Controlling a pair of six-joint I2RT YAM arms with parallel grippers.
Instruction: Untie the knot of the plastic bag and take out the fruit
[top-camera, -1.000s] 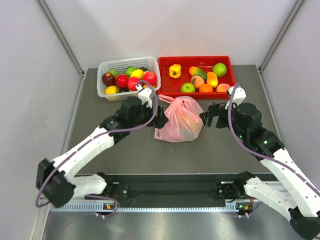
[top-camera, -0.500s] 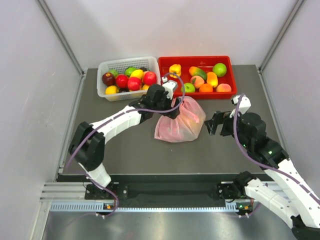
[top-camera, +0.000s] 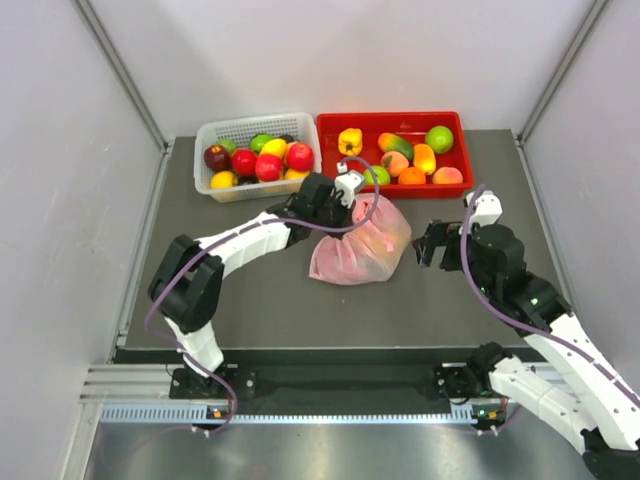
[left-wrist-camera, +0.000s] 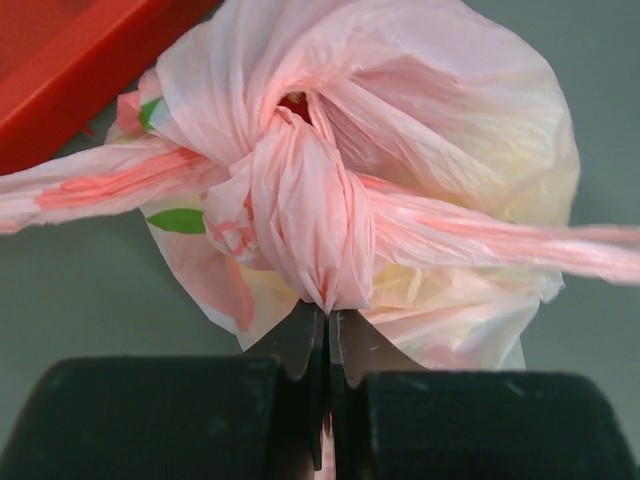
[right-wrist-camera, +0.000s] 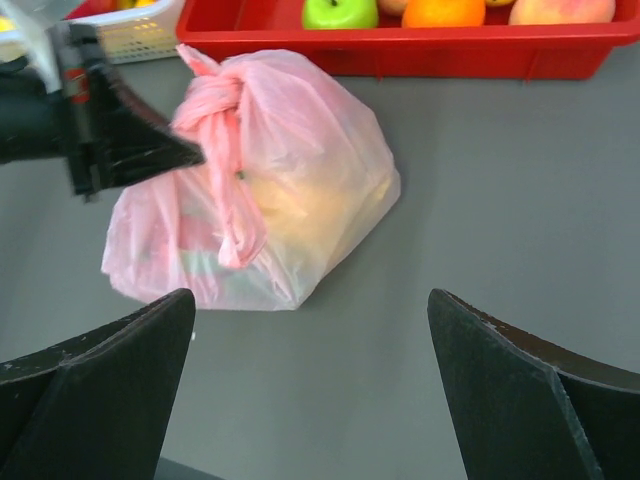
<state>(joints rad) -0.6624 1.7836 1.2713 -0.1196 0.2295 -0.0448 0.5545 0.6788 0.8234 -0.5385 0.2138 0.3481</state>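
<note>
Pinching stage: L fingers (left-wrist-camera: 290, 350) are clamped tight on the lower lobe of the knot (left-wrist-camera: 300, 215), thin pink film trapped btwn the tips. Two handle tails (left-wrist-camera: 480, 245) run off left and right of it in the wrist view. R fingers (right-wrist-camera: 100, 390) are spread wide, holding nothing, hovering near the right side of the plastic bag (top-camera: 358, 248), not touching. Bag sits on the tabletop (top-camera: 250, 300) about mid-way across, just in front of the red tray (top-camera: 392, 116), knot at its far-left top, on the L arm's side; white basket (top-camera: 255, 122) is beside the tray, further left. Inside the bag the fruit (right-wrist-camera: 300, 205) shows only as a yellowish mass + green bits through the film, can't ID pieces. Knot not yet undone, so task is early IMO. To do this step well: L alone prob just drags the bag, since it looks light and nothing pins it. Better to bring R in and clamp a tail or the neck under the knot as anchor. Then L pulls the lobe away along the tail direction, slow, not upward. Grip looks shallow (tips only), so film may slip out; if so, re-grab deeper on the lobe. Risks: a jerk tightens the knot or tears the film; pulling toward the tray could snag on its wall. Watch L wrist cam for the loop loosening before pulling further.
</note>
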